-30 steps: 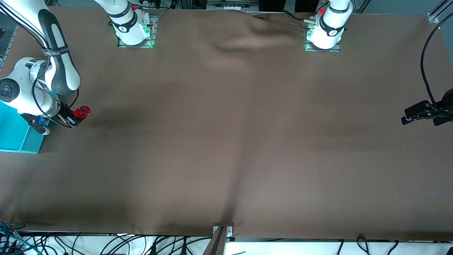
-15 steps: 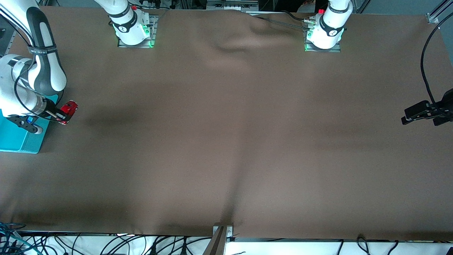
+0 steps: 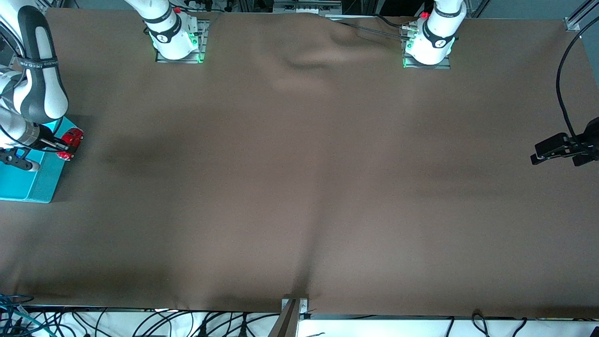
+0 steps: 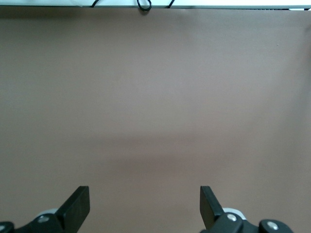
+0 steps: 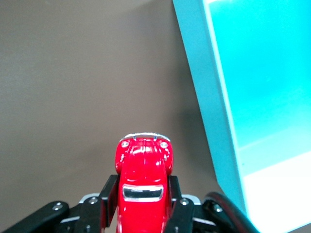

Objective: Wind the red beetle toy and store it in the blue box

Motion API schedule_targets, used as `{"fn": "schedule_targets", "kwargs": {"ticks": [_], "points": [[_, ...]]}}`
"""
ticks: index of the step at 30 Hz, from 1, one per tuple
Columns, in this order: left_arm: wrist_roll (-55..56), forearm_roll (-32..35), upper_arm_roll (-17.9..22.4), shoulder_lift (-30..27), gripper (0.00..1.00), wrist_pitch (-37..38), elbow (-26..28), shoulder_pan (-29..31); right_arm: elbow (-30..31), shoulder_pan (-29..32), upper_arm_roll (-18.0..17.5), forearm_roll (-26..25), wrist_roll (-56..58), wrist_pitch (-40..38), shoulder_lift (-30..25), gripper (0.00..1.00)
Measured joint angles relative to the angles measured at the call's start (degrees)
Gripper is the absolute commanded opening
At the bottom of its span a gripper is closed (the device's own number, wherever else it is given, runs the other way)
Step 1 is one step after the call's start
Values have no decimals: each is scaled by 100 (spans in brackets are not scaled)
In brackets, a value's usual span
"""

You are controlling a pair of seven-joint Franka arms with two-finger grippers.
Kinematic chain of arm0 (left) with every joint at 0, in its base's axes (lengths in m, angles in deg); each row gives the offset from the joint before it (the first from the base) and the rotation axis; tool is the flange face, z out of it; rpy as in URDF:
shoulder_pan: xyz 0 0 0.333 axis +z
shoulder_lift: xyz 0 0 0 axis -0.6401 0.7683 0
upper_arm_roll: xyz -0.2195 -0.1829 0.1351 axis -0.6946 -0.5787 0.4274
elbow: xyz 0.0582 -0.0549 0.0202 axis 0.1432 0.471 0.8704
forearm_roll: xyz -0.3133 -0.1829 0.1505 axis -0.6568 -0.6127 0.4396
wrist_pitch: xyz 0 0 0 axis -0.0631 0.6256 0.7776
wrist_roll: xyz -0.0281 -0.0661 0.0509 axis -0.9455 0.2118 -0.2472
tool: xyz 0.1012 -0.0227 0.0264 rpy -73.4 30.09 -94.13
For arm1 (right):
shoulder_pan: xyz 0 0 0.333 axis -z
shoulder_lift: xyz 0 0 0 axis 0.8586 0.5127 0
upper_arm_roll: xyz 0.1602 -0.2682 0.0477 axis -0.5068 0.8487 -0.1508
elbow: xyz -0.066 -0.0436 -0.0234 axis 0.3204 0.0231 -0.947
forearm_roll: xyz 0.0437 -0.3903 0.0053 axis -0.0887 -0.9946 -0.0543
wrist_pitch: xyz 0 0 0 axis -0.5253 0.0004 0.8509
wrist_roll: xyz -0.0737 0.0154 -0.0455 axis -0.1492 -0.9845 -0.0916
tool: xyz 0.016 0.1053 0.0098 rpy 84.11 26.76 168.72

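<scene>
Moved since earlier frame: right gripper (image 3: 60, 146) and red beetle toy (image 3: 71, 137) carried from over bare cloth to the blue box (image 3: 28, 187), at its edge on the side toward the table's middle.
Right gripper: clenched on the red beetle toy, fingers pinching its flanks, silvery end pointing away from the wrist.
Red beetle toy: in the air, just beside the blue box wall in the right wrist view, not yet over its floor.
Blue box: at the right arm's end of the table, open top, inside bare where visible.
Left gripper (image 4: 144, 204): released, nothing between its fingers, waiting well apart from the blue box.
Step in hand: storing, judged close to finished.
Doing it well: better carried fully over the blue box wall, lowered near its floor, then freed; risk judged to be snagging the wall or a rolling toy.
</scene>
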Motion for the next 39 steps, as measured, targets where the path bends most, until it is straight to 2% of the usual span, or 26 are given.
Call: {"fn": "schedule_targets", "kwargs": {"ticks": [8,17,31,39], "points": [[0,0,0,0,100,0,0,0,-217,22,478,0,956,-2,5,0],[0,0,0,0,100,0,0,0,-350,40,698,-1,1556,-5,96,0],[0,0,0,0,100,0,0,0,-606,432,778,0,2466,29,313,0],[0,0,0,0,100,0,0,0,-847,618,779,59,2590,89,535,0]]}}
